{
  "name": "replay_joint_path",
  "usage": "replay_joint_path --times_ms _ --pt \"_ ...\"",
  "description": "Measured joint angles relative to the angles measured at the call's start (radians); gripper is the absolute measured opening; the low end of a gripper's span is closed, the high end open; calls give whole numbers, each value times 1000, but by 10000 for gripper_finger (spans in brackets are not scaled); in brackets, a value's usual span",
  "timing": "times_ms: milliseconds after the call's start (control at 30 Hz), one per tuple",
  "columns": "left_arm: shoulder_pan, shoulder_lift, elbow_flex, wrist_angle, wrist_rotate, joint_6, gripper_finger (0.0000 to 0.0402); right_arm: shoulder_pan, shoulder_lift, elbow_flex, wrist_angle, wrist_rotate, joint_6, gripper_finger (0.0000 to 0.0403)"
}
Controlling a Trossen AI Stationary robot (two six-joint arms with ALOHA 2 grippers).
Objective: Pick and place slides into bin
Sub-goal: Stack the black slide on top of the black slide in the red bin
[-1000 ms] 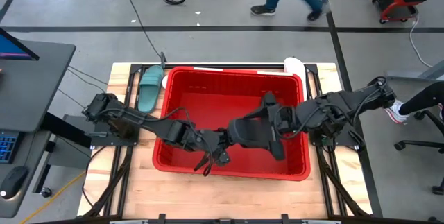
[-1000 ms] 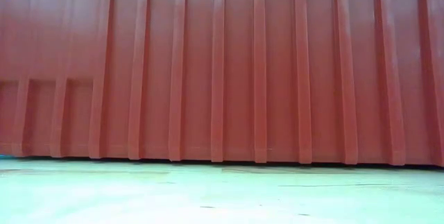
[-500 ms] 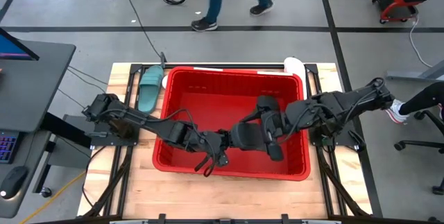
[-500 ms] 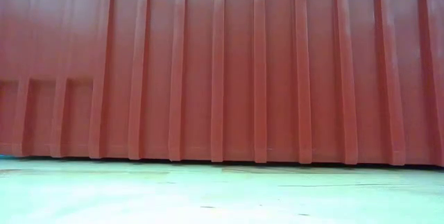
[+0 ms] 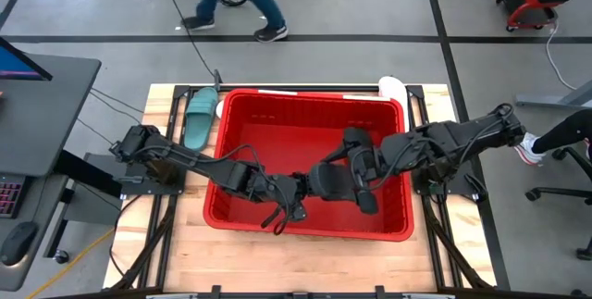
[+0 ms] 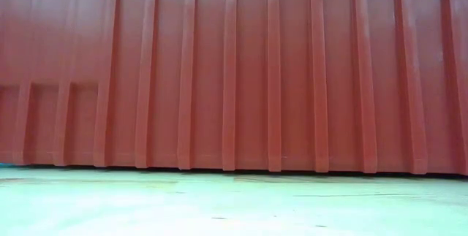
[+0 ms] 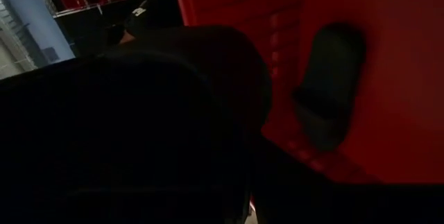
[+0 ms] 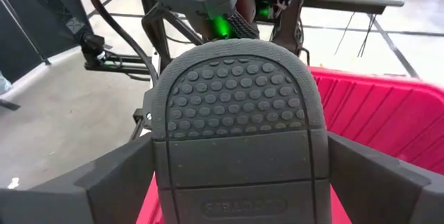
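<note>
Black slide (image 8: 236, 123) sole-up between wide-set, still open jaws of right gripper (image 5: 356, 183) above red bin (image 5: 277, 105); left gripper (image 5: 282, 211) clenched, holding it. Collision risked between crowded arms. Teal slide (image 5: 198, 118) left outside on tabletop (image 5: 166, 253).

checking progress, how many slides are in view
3: a black one in the left gripper's jaws over the bin, a teal one outside its left wall, a white one behind its far right corner. Others may hide under the arms.

Bright red bin (image 5: 308, 123); black slide (image 8: 236, 123) with dotted tread; teal-green slide (image 5: 198, 118); white slide (image 5: 392, 86).
</note>
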State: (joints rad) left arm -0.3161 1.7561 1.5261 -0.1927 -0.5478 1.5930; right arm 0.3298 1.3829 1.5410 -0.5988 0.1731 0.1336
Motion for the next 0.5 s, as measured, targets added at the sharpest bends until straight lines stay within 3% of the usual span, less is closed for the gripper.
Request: replay_joint_path --times_ms 200,400,500 --pt "2 0 0 -8 5 -2 11 -6 0 0 -28 3 19 396" --pt "1 0 0 -8 4 -2 25 -6 0 0 -27 -3 27 347" --pt "1 0 0 -7 5 -4 12 -7 1 0 -27 -9 39 355"
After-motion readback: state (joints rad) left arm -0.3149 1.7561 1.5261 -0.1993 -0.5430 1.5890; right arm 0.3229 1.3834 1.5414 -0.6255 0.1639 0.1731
